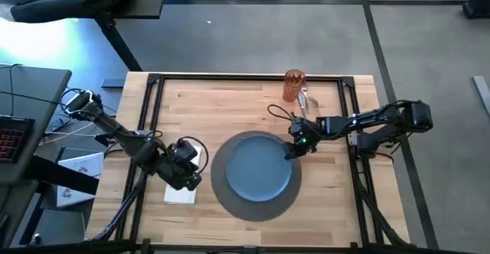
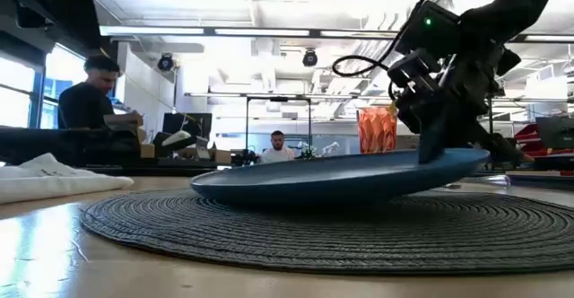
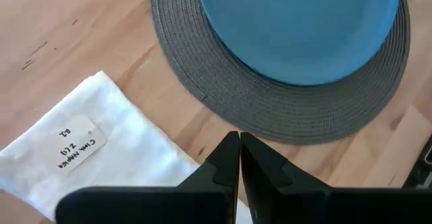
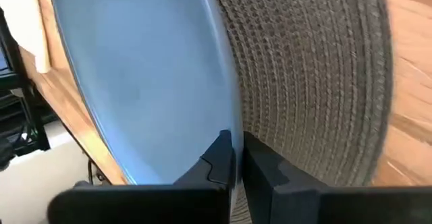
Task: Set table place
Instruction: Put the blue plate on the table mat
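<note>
A light butcher-block table (image 1: pixel 230 105) with a black rail frame carried a round dark grey mat (image 1: pixel 223 193) near its middle. A folded white napkin (image 1: pixel 181 194) (small label attached) lay beside the mat, while an orange tumbler (image 1: pixel 294 85) stood toward the far edge.

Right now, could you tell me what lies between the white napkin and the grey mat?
Only bare wooden table separates the napkin from the mat, as the left wrist view shows; nothing else lies there.
</note>
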You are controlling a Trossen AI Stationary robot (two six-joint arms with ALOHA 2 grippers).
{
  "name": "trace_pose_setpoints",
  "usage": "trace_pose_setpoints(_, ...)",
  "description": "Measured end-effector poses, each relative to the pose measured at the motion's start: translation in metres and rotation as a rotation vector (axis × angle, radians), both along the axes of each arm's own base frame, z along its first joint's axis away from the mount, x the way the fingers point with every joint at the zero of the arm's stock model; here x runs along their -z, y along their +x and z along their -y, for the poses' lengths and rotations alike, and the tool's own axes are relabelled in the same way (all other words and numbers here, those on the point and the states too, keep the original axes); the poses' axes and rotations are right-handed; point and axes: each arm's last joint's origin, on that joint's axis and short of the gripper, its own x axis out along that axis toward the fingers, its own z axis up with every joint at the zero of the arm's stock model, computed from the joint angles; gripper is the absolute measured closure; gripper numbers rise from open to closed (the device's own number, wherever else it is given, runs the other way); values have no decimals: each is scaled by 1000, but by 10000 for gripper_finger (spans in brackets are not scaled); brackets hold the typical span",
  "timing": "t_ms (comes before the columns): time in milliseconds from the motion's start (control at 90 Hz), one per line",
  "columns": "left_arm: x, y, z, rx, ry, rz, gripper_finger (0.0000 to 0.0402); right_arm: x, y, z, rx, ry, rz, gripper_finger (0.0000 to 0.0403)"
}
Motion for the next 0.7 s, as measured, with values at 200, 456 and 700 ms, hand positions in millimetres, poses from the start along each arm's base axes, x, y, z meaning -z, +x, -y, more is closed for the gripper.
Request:
trace_pose_setpoints(200,0,3,-5,-22,1,0,401,0,1,-2,-10,-2,6,396)
trace_pose_setpoints(456,0,4,-7,-19,9,-3,401,5,6,-16,-5,-31,-4,393)
trace_pose_setpoints(700,0,4,-7,-1,10,-11,401,7,10,-23,12,-65,7,316)
